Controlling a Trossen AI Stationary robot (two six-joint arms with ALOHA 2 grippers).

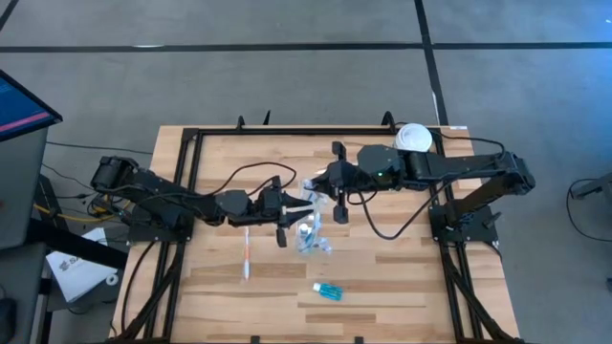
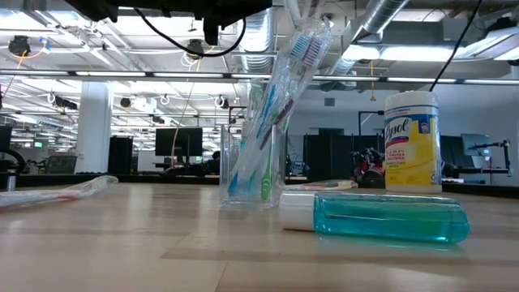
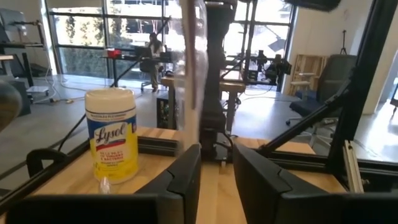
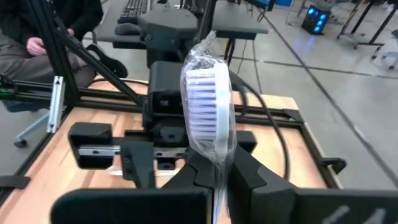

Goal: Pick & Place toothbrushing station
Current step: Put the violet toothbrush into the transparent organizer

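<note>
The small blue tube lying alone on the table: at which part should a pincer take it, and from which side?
Probably the blue body of the tube, mid-length, coming straight down and closing across its width. It lies flat on its side on the bare table, apart from the glass, so nothing blocks that way; the white cap offers less to hold.

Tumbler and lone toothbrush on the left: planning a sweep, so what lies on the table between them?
Nothing lies there. In the low view the wood between the tumbler and the wrapped toothbrush is bare; the high view shows only the left pincer above that stretch.
</note>
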